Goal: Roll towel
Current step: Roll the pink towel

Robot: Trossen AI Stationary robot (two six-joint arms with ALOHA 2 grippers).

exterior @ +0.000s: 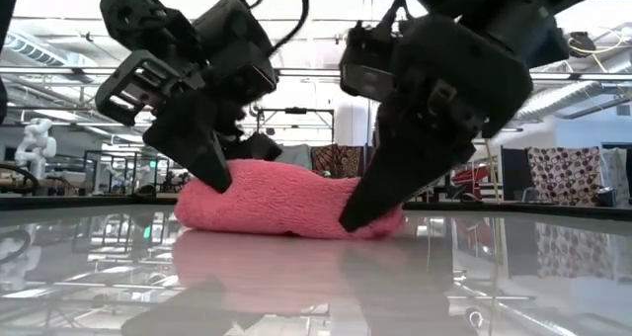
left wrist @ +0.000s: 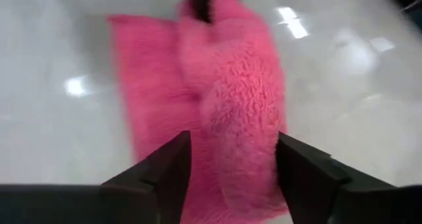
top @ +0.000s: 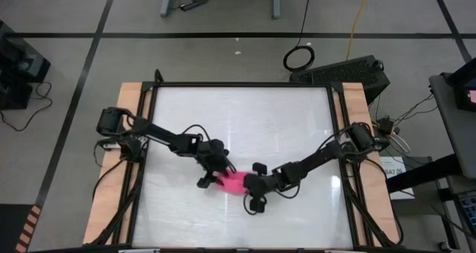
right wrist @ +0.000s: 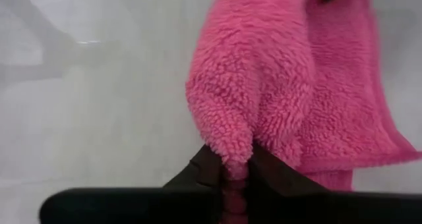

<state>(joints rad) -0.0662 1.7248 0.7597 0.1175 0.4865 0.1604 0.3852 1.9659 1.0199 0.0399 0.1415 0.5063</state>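
- Pink towel [exterior: 286, 200] lies part-rolled on the table [top: 297, 119], its long axis running from one claw to the other.
- Right gripper [right wrist: 229, 168] pinches the towel's end.
- Left gripper [left wrist: 231, 165] straddles the opposite end, open, holding nothing.

The towel [top: 234, 181] was a small, bright pink cloth with a fuzzy, looped pile, plain and unpatterned. It lay on the glossy white tabletop [top: 245, 126], a little toward the near edge from the middle, bunched into a low, thick roll [exterior: 286, 200] lying on its side. In the wrist views a plump rolled fold [left wrist: 241, 112] sat on a flatter layer [right wrist: 349, 112] still spread against the surface, which mirrored the pink.
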